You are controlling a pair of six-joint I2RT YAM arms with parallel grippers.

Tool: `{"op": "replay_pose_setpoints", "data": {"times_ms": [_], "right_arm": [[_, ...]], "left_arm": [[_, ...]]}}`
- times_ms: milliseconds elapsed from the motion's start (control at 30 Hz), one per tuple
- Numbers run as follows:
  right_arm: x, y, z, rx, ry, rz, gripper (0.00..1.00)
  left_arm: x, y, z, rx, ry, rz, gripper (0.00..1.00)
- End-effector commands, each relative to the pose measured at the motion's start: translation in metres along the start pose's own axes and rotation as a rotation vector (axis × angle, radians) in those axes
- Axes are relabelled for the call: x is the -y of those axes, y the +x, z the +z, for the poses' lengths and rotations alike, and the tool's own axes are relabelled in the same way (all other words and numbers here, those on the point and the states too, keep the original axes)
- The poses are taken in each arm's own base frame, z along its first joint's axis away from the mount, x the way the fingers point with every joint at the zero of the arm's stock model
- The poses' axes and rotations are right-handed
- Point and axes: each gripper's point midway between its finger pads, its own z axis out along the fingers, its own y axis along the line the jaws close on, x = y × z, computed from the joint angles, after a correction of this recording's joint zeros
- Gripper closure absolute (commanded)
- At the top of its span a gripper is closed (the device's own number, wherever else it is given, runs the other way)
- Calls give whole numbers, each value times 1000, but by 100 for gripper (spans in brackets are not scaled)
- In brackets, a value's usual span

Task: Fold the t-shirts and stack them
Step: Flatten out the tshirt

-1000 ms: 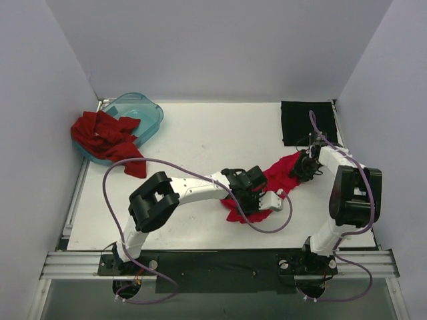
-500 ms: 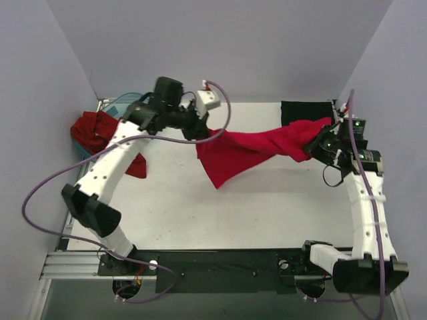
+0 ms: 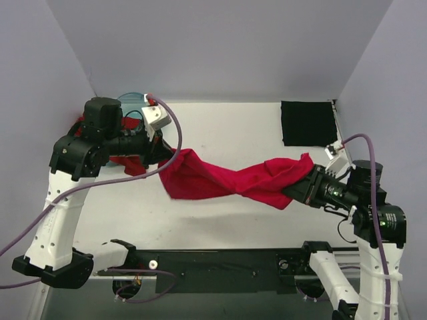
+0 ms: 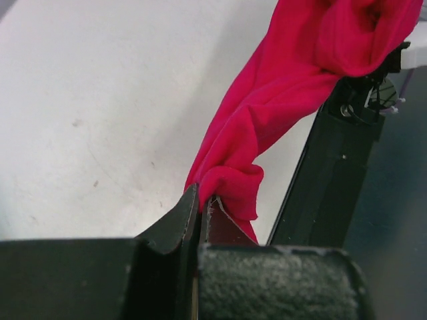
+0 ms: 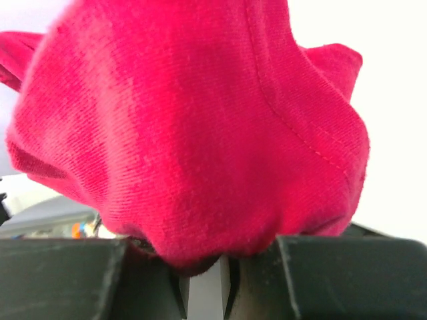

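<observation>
The crimson-pink t-shirt (image 3: pixel 230 180) hangs twisted in the air between my two grippers, above the middle of the table. My left gripper (image 3: pixel 167 157) is shut on its left end; the cloth shows pinched at the fingertips in the left wrist view (image 4: pixel 230 190). My right gripper (image 3: pixel 293 193) is shut on its right end, and the bunched cloth (image 5: pixel 193 133) fills the right wrist view. The black t-shirt (image 3: pixel 307 122) lies flat-folded at the back right. The brick-red t-shirt (image 3: pixel 130 163) lies crumpled at the left, mostly hidden behind my left arm.
A translucent teal tub (image 3: pixel 133 100) stands at the back left corner, largely hidden by the left arm. White walls close the table on three sides. A black rail (image 3: pixel 220 270) with the arm bases runs along the near edge.
Both arms have lifted the crimson-pink t-shirt off the table and stretched it. Over the last half second both grippers moved toward the near side, and the shirt twisted in the middle.
</observation>
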Motion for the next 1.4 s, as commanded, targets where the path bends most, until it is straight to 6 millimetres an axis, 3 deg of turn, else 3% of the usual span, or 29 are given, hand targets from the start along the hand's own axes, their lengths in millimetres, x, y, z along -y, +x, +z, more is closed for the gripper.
{"op": "replay_pose_setpoints", "data": {"times_ms": [0,100,200,233,267,300,333,367,400,433,467,533,600,633,667,700,733,767,800,833,867,967,1000,1033,1100,1267,1367], "right_arm": [[8,41,21,-228,-57,200,100],[55,31,58,-232,107,252,99],[105,13,104,-250,256,299,87],[116,1,119,-229,268,292,76],[138,-5,135,-237,342,314,71],[147,-21,147,-208,362,304,63],[172,-22,163,-230,442,326,58],[184,-35,178,-229,470,325,52],[198,-40,184,-230,528,317,51],[205,-55,193,-226,549,310,49],[210,-55,195,-250,576,301,48],[207,-74,198,-234,579,267,46],[206,-75,191,-228,587,229,44],[202,-77,185,-213,579,210,44],[203,-70,182,-232,578,189,44],[193,-67,180,-232,558,148,44],[195,-55,177,-259,562,119,44],[189,-53,173,-253,556,89,44],[194,-40,171,-284,576,74,44],[191,-37,168,-280,582,49,44],[193,-27,167,-302,588,42,43],[186,-13,167,-322,598,-19,43],[185,-8,168,-337,600,-28,42],[181,-5,171,-345,590,-46,42],[179,3,178,-370,582,-85,41],[174,15,198,-434,575,-209,38],[183,30,215,-527,579,-232,36]], "left_arm": [[-14,44,20,-95,6,-158,100],[-54,64,47,-120,-43,-205,100],[-91,96,82,-182,-74,-249,100],[-108,102,100,-187,-73,-236,100],[-117,108,108,-195,-83,-230,100],[-135,116,127,-197,-90,-231,96],[-153,118,133,-204,-143,-222,87],[-174,130,150,-218,-174,-222,70],[-199,135,154,-234,-267,-221,62],[-221,142,164,-235,-326,-221,50],[-239,144,168,-241,-372,-218,39],[-253,132,164,-221,-413,-207,29],[-249,115,154,-194,-420,-172,12],[-244,109,149,-183,-417,-156,12],[-228,104,141,-186,-385,-103,11],[-213,114,142,-212,-343,-88,12],[-188,109,134,-230,-293,1,15],[-165,129,136,-275,-209,17,17],[-136,132,130,-302,-140,92,21],[-115,160,131,-363,-66,91,21],[-90,174,128,-410,4,143,22],[-54,245,123,-607,98,187,22],[-45,252,127,-626,121,238,19],[-42,276,122,-697,116,252,18],[-41,293,129,-737,90,324,15],[-66,316,142,-797,-5,366,13],[-60,340,139,-849,24,368,13]]}}
